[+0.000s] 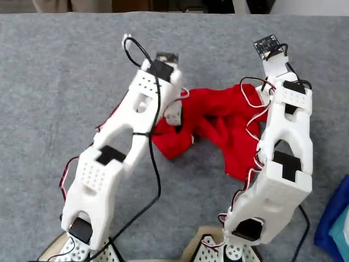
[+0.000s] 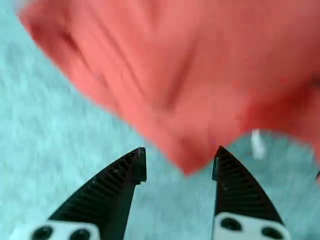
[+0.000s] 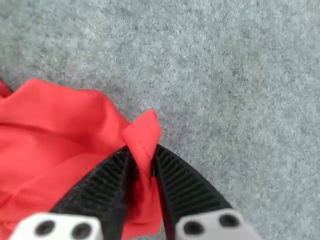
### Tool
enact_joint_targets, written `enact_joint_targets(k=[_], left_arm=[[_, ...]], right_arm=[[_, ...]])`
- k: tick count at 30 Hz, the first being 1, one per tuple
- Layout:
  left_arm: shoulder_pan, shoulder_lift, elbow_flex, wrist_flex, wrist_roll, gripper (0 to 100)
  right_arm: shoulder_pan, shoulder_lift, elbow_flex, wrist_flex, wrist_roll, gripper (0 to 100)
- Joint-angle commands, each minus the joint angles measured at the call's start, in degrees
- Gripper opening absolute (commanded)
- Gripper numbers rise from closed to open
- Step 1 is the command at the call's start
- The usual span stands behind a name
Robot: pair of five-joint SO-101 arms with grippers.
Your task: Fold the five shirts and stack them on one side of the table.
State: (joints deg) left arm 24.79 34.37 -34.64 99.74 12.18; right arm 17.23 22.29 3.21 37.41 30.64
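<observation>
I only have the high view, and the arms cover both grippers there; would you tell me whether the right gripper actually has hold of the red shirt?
Observer: Yes. In the right wrist view the right gripper is shut on a raised fold at the edge of the red shirt.
Operator: Thank you. Is the left gripper gripping too?
Observer: No. The left gripper is open. A pointed corner of the shirt lies in the gap between its fingers, not pinched.
Operator: And what lies just beyond the fold that the right gripper holds?
Observer: Bare grey table; no more cloth on that side.
</observation>
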Motion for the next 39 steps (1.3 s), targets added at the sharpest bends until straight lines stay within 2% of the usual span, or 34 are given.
enact_joint_targets(k=[1,7,12,20,31,35,39], left_arm=[[0.35,-7.34,9.58,-6.24,0.26,22],[-1.85,-6.73,20.48,-23.82,-0.62,22],[-4.04,-6.81,24.09,-29.98,0.88,22],[-6.51,-6.64,23.82,-32.0,5.27,22],[-5.1,-7.16,23.74,-31.91,9.93,22],[-4.13,-9.36,23.74,-29.89,14.51,22],[-2.64,-11.74,23.74,-28.66,15.03,22]], right_arm=[[-0.75,-0.31,-1.8,-0.09,0.53,0.8],[-0.75,-0.31,-1.8,-0.09,0.53,0.8],[-0.75,-0.31,-1.8,-0.09,0.53,0.8],[-0.84,-0.31,-1.8,0.0,0.53,0.8],[-0.84,-0.31,-1.8,0.0,0.53,0.8],[-0.75,-0.31,-1.8,0.0,0.53,0.8],[-0.84,-0.31,-1.8,0.0,0.53,0.8]])
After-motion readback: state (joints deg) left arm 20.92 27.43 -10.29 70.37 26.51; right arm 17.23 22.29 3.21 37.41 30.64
